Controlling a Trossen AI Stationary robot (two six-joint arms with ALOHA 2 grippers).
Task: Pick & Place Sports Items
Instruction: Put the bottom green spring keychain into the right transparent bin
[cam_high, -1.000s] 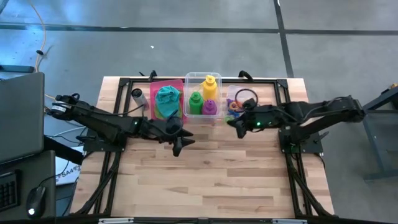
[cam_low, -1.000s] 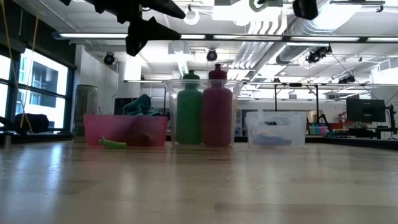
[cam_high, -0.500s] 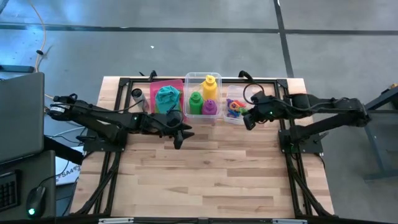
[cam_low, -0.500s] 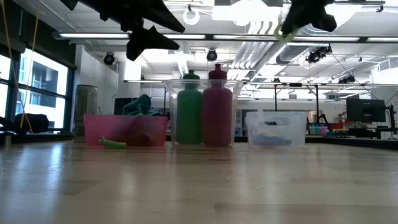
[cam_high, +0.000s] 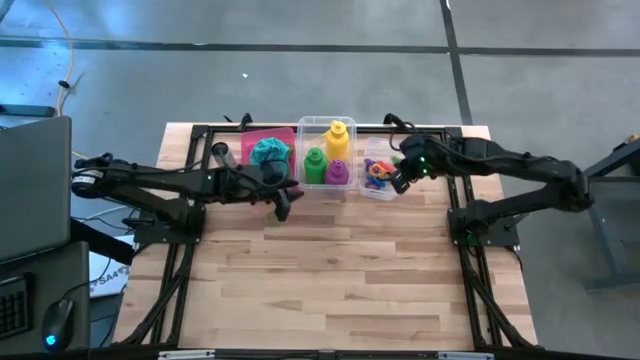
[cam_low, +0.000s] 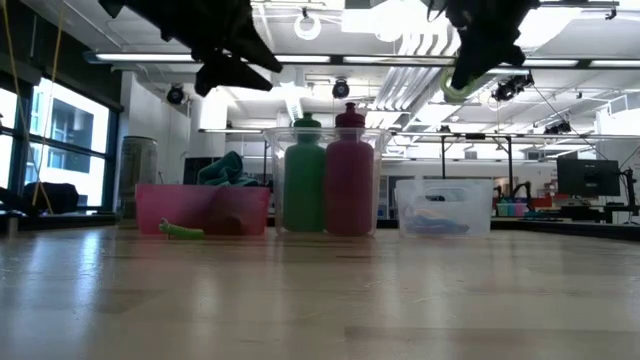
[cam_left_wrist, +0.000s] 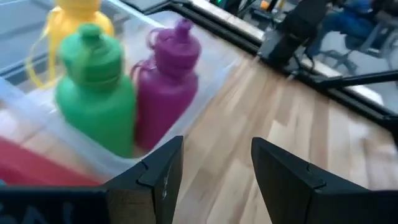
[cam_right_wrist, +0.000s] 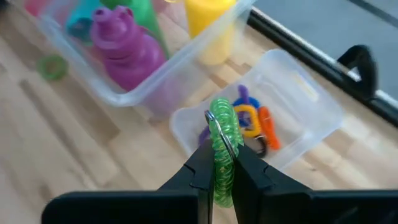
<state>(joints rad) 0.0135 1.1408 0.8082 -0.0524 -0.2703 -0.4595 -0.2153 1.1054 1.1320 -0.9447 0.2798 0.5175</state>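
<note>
Green and springy, one coiled ring (cam_right_wrist: 222, 149) sits pinched upright between the narrow fingers of the right gripper (cam_right_wrist: 219, 163), held in the air right over the small clear bin (cam_right_wrist: 314, 106). Down inside that bin lies a little tangle of rings (cam_right_wrist: 252, 121): orange, yellow and purple ones show, but the exact count is hard to tell. Next door, the taller clear bin (cam_high: 305, 128) carries three bottles: one purple (cam_right_wrist: 124, 50), one yellow (cam_high: 337, 138), one green (cam_left_wrist: 96, 84), all standing upright. One more green ring (cam_right_wrist: 52, 66) lies alone on the wooden table (cam_high: 330, 270), just in front of the pink bin (cam_low: 200, 210). Over to the left gripper (cam_left_wrist: 211, 162): its fingers stand apart with nothing between them, hanging above the table near the front of the pink bin and the bottle bin. In the pink bin, one teal cloth (cam_high: 267, 153) is bunched up. Left of it, beside the pink bin, stands one grey metal cylinder (cam_high: 222, 155) with a dark cap.
</note>
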